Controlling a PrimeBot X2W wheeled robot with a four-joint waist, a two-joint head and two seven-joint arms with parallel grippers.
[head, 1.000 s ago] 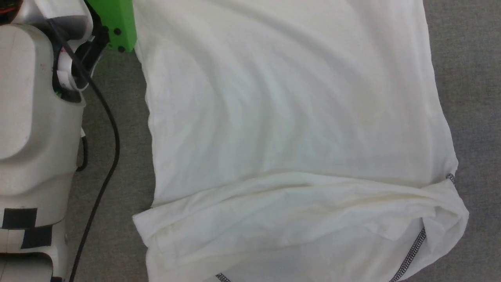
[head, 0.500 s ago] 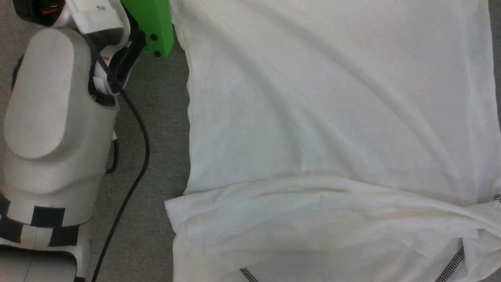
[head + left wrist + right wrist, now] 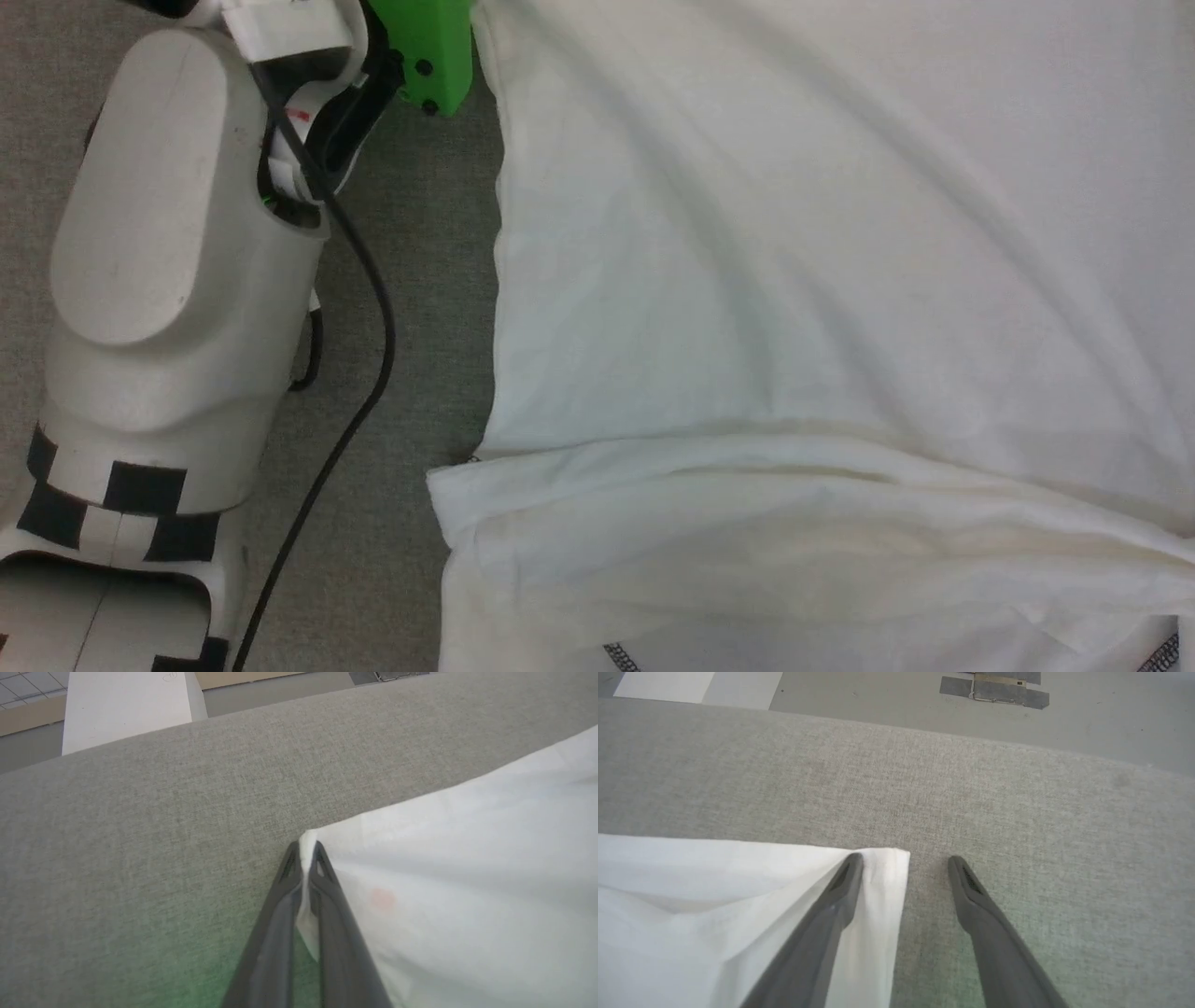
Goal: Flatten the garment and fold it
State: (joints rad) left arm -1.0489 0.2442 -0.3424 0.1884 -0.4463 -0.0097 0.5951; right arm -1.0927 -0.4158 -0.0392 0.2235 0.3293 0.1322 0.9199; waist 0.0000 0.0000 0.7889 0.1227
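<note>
The garment (image 3: 794, 280) lies mostly flat; the left end effector (image 3: 306, 851) clenches its corner; the right end effector (image 3: 906, 863) is released over another; most folding seems left.

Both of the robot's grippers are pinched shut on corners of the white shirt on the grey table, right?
Not both. The left gripper is pinched shut on a corner of the shirt, but the right gripper is open. The right wrist view shows its fingers apart, one over the shirt's corner, the other over the grey table.
</note>
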